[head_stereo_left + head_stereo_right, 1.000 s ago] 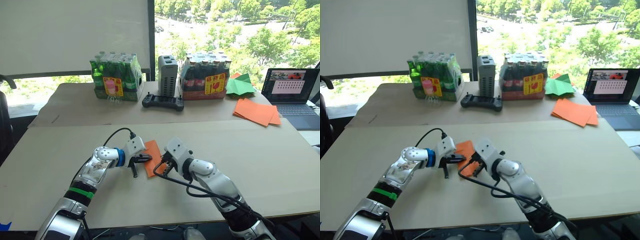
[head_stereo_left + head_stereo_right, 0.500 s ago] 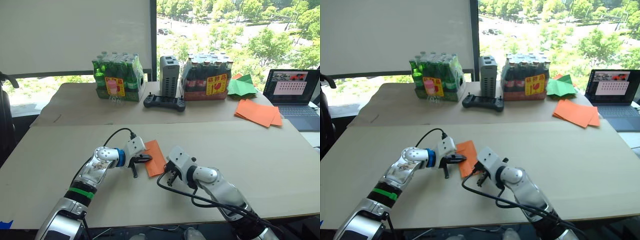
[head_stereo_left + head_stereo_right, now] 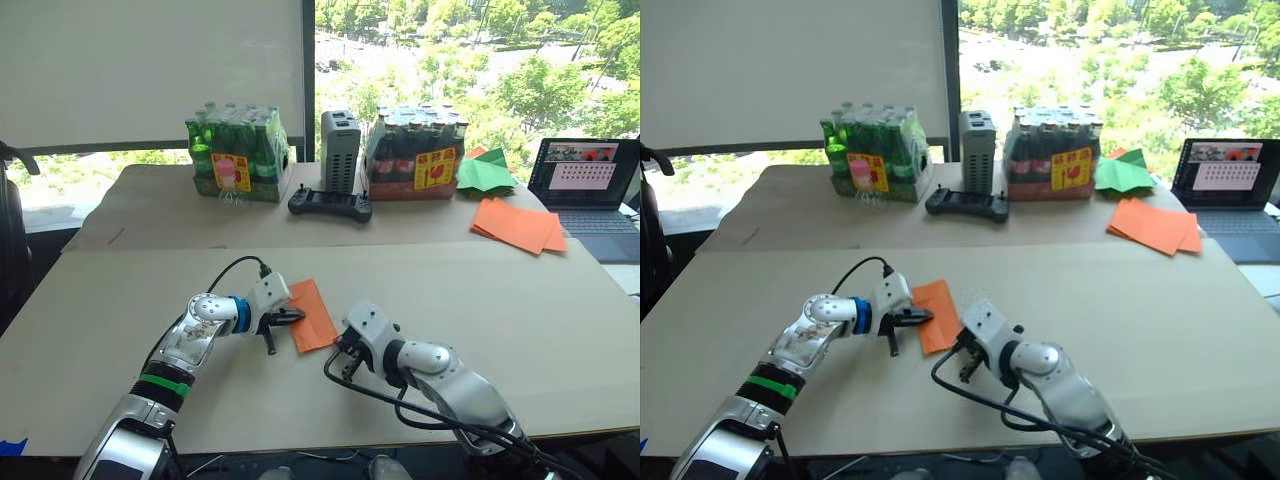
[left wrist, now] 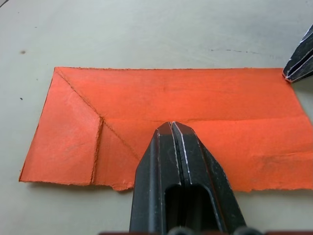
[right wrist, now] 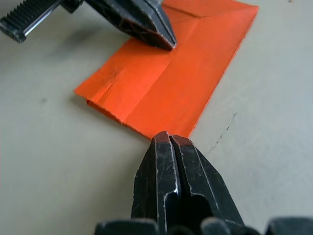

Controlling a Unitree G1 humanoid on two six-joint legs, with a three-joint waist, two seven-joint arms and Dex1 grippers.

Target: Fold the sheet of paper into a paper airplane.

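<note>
The sheet of paper lies flat on the table, a narrow bright-orange strip folded over with creases and one folded-in corner. My left gripper is shut, and its joined tips rest on top of the paper near the middle of its long edge. My right gripper is also shut. Its tips sit at the paper's near corner, right at the edge. Neither gripper has the paper between its fingers.
Along the back of the table stand a pack of green bottles, a grey box, a black controller and a pack of dark bottles. At the back right are green paper, stacked orange sheets and a laptop.
My right gripper has drawn back toward me along the paper's right side, down to its near corner. The left gripper and the paper have stayed put.
</note>
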